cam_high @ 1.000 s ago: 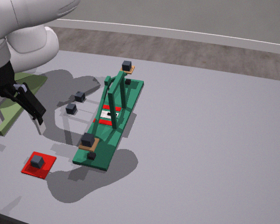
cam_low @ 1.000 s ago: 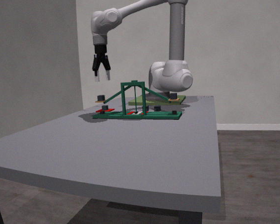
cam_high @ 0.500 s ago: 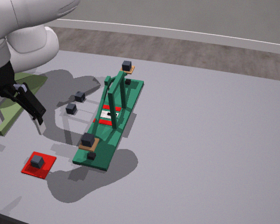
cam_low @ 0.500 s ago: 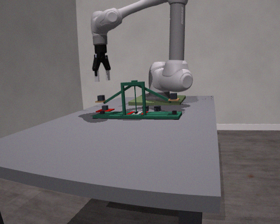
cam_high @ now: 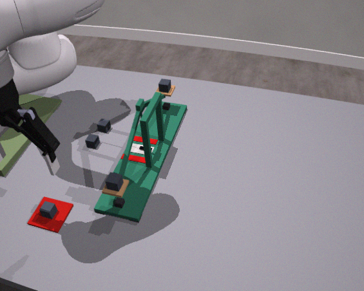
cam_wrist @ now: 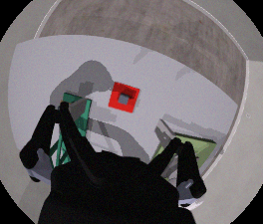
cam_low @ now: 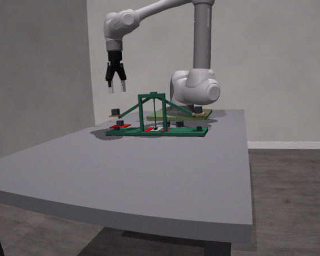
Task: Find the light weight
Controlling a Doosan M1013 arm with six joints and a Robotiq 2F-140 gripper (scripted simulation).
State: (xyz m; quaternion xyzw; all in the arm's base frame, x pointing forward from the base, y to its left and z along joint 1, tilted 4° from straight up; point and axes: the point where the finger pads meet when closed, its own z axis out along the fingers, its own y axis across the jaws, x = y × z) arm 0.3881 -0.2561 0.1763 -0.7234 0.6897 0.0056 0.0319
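My gripper (cam_high: 27,163) (cam_low: 116,91) (cam_wrist: 122,115) is open and empty, high above the table. The red dish (cam_high: 62,210) (cam_low: 126,125) (cam_wrist: 133,101) lies flat with one dark weight (cam_high: 48,210) (cam_low: 119,123) (cam_wrist: 124,99) on it. The green rocker balance (cam_high: 179,112) (cam_low: 131,133) (cam_wrist: 85,106) carries one weight (cam_high: 114,181) (cam_low: 115,111) on the pan nearer the dish and another weight (cam_high: 164,85) (cam_low: 198,110) on the far pan. Its pointer tip (cam_high: 142,148) (cam_low: 156,128) hangs over the white field. Two loose weights (cam_high: 104,125) (cam_high: 92,141) (cam_low: 166,123) (cam_low: 179,123) stand apart beside the balance.
A green base plate (cam_high: 2,168) (cam_low: 159,116) (cam_wrist: 201,145) lies under the arm's foot. Small black blocks (cam_high: 118,202) (cam_high: 166,105) (cam_low: 199,128) sit on the balance's base below the pans. The balance's upright frame (cam_high: 145,141) (cam_low: 165,113) stands tall between the pans.
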